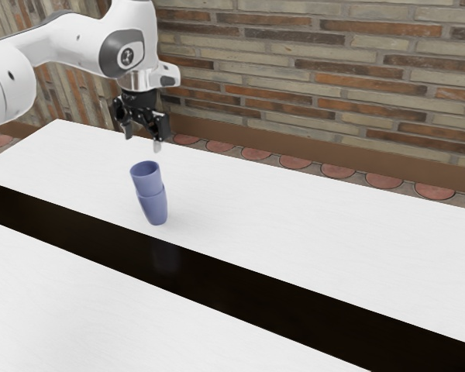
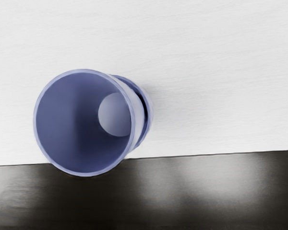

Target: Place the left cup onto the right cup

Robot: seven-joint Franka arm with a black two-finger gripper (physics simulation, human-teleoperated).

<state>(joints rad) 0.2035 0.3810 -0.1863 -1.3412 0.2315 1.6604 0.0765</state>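
Just beyond the glossy black stripe [image 1: 217, 287] on the white table [image 1: 310, 209], a lower periwinkle-blue plastic cup [image 1: 156, 209] stands mouth up. It holds a matching upper cup [image 1: 144, 175] nested inside it. Above them, the black two-finger gripper [image 1: 142, 139] hangs with its fingers apart, clear of both cups.

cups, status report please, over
Gripper open, empty, above the stack. Upper cup sits nested in lower cup on the white table. Nothing between gripper and cups.
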